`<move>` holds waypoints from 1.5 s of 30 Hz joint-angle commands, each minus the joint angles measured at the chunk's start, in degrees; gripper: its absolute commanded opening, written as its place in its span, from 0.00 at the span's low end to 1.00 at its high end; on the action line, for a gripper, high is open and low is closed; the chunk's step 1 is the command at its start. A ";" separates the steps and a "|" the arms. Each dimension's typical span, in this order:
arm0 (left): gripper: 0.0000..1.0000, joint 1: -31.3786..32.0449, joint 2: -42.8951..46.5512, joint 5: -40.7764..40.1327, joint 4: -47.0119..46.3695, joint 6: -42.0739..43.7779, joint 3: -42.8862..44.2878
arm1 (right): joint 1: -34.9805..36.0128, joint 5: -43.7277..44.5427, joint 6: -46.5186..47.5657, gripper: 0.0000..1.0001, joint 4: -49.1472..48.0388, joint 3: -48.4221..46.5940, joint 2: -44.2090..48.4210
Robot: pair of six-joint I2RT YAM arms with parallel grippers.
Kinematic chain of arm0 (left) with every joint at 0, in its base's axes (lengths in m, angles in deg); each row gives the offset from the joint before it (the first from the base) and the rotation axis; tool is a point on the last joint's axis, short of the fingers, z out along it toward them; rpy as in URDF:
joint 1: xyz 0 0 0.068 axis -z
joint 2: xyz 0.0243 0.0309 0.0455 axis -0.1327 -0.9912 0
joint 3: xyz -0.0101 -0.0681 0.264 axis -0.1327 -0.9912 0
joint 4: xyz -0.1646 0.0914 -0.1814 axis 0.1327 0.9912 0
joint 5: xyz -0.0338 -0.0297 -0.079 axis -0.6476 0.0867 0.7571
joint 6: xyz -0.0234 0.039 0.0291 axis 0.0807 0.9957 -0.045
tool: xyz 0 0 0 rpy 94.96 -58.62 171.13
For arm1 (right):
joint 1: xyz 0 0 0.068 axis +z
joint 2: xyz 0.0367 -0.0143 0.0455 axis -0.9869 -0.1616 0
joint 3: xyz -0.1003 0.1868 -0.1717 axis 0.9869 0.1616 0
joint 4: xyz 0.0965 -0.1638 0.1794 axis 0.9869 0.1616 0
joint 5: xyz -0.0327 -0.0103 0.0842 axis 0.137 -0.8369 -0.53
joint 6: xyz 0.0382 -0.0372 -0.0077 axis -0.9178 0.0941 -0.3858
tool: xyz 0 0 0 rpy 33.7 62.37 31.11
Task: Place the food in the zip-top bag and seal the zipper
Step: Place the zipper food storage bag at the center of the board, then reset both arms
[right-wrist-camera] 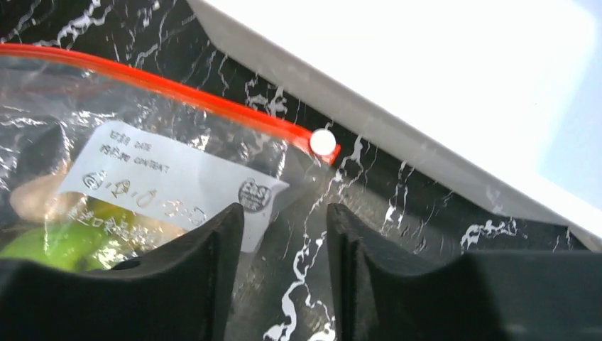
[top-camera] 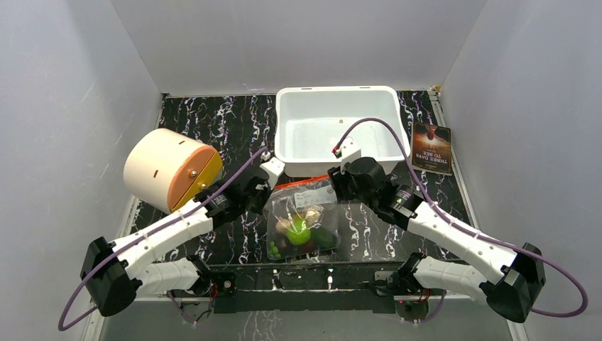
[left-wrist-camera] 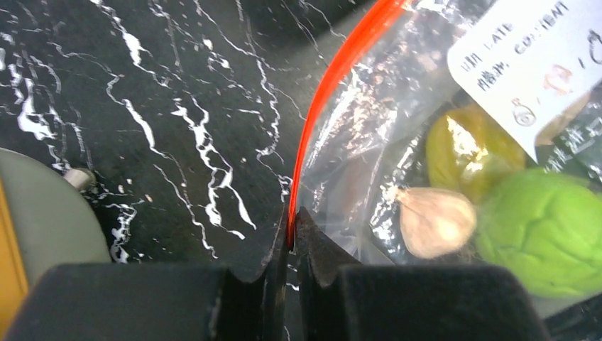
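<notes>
The clear zip-top bag (top-camera: 305, 220) lies on the black marble table between my arms, with the food inside: a bright green lime (top-camera: 298, 233), a dark avocado (top-camera: 325, 238) and a beige bulb (left-wrist-camera: 434, 220). Its red-orange zipper (top-camera: 304, 182) runs along the far edge. My left gripper (left-wrist-camera: 292, 227) is shut on the zipper (left-wrist-camera: 323, 92) at the bag's left end. My right gripper (right-wrist-camera: 284, 213) is open and empty, just over the bag's right corner, near the zipper's end (right-wrist-camera: 177, 89) and the white label (right-wrist-camera: 170, 177).
A white rectangular tub (top-camera: 337, 131) stands right behind the bag. A cream cylinder with an orange face (top-camera: 170, 169) lies at the left. A small dark book (top-camera: 431, 148) lies at the back right. Grey walls enclose the table.
</notes>
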 commanded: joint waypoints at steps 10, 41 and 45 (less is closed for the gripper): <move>0.53 -0.55 -4.38 -18.36 1.40 -5.03 11.68 | -0.82 0.47 -5.23 0.91 -4.70 -7.69 -3.05; 0.98 -0.61 15.42 -8.31 7.92 -25.49 16.27 | -0.82 1.18 -36.15 0.98 8.49 -11.05 11.89; 0.98 -0.57 17.25 -9.09 8.53 -25.14 15.86 | -0.82 4.22 -35.64 0.98 10.21 -12.08 13.87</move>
